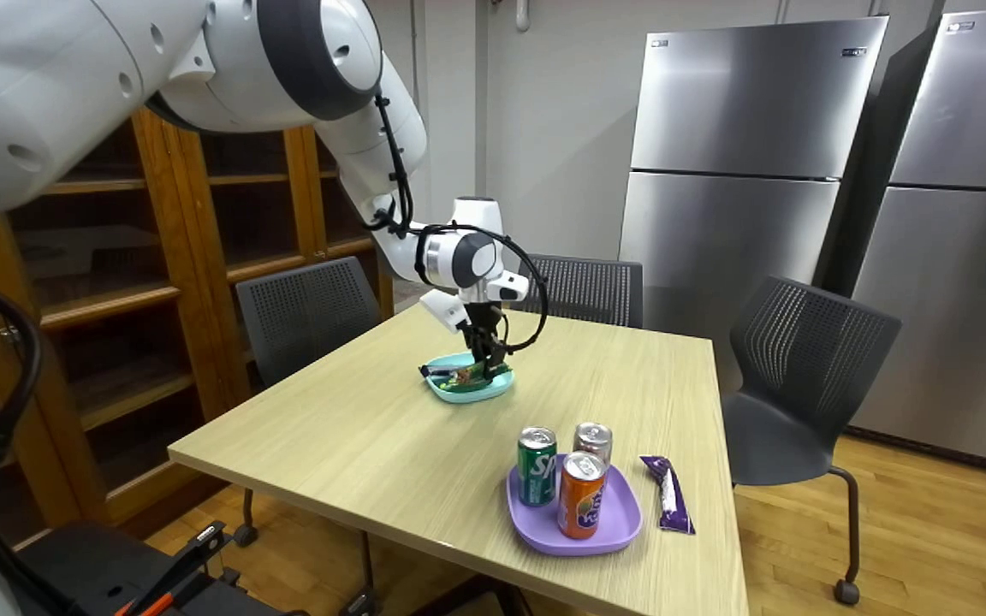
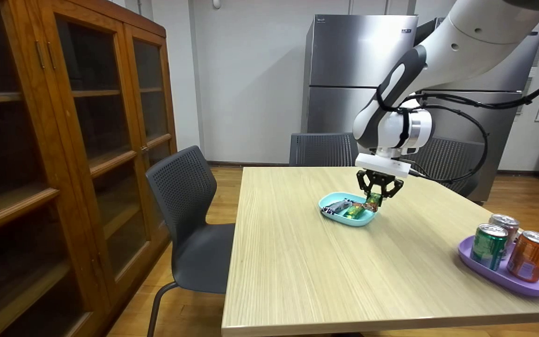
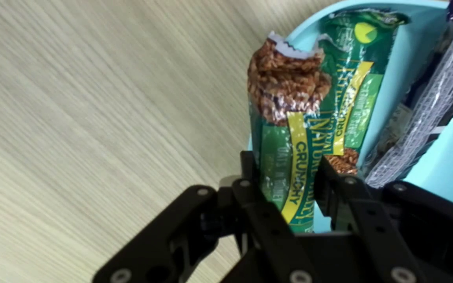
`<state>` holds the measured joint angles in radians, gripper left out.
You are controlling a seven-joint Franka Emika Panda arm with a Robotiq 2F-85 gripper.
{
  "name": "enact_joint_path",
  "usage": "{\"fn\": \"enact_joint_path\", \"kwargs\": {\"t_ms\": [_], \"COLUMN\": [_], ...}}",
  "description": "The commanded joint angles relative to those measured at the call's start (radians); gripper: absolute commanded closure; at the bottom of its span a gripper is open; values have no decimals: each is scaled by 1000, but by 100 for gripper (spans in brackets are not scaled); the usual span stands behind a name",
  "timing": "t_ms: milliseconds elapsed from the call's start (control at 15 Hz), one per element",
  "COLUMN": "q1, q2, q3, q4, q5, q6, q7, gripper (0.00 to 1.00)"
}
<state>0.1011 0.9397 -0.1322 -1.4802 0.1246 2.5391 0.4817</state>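
Pinching a long granola bar (image 3: pixel 289 135) in crinkled, glossy green film, I have my gripper (image 3: pixel 285 167) partly closed, black jaws snug against both sides. From my wrist, the bar crosses the curved rim of a smooth turquoise tray (image 3: pixel 446 177) and partly hides a matching bar (image 3: pixel 362 90); beyond lies a silvery, mesh-patterned packet (image 3: pixel 427 114). Straight, pale grain streaks the table (image 3: pixel 132 137).

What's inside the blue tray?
The tray holds a green Crunchy bar and silver-purple packet. The pincer grips a matching bar, hiding part of the first in the wrist view; anything beneath them can't be seen.
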Motion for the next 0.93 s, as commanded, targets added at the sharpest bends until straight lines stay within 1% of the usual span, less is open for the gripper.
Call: {"fn": "enact_joint_path", "kwargs": {"t_ms": [0, 533, 867], "q1": [12, 29, 30], "q2": [-4, 23, 39], "q3": [18, 23, 22], "q4": [39, 93, 112], "q5": [-18, -30, -38], "q6": [-60, -124, -142], "q7": [-31, -39, -37], "gripper": [88, 88, 88]}}
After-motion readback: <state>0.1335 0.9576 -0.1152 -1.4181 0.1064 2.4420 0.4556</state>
